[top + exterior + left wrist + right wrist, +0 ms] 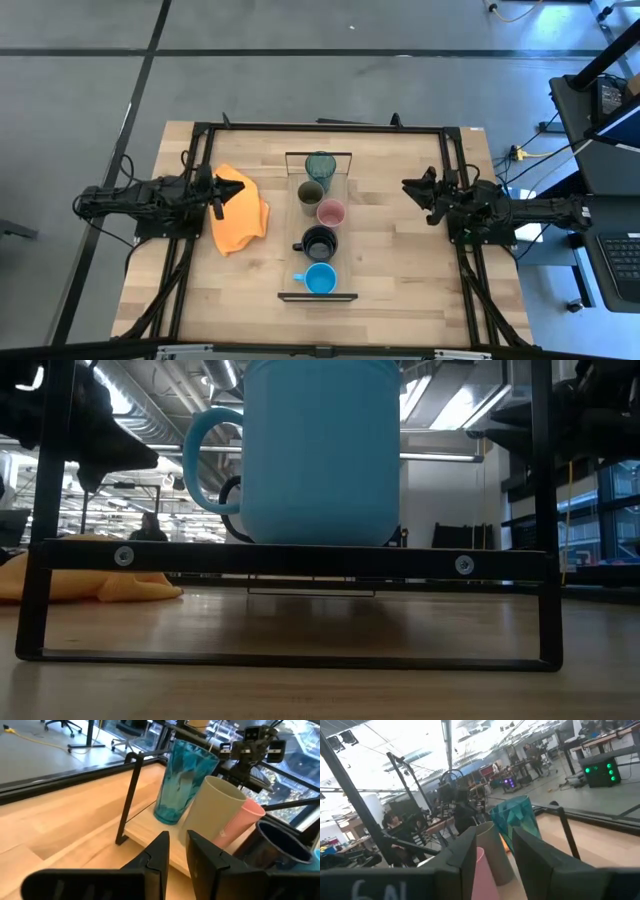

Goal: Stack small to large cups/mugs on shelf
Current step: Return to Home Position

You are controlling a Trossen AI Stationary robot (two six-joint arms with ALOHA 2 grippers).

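Observation:
Five cups stand upright in a row on the shelf [345,190] at the table's middle. From far to near they are a teal tumbler [320,165], an olive cup [311,196], a pink cup [331,212], a black mug [320,242] and a blue mug [320,279]. The blue mug [320,450] fills the upper middle of the low view. My left gripper [222,193] hovers left of the shelf, above the orange cloth, and points at the cups. It is open [177,837] and holds nothing. My right gripper [410,190] hovers right of the shelf, open [495,837] and holding nothing.
An orange cloth [238,215] lies crumpled on the table left of the shelf, below my left gripper. A black frame [320,127] runs along the table's far edge and both sides. Bare wood [400,250] lies right of the shelf. A person [395,827] sits in the room beyond.

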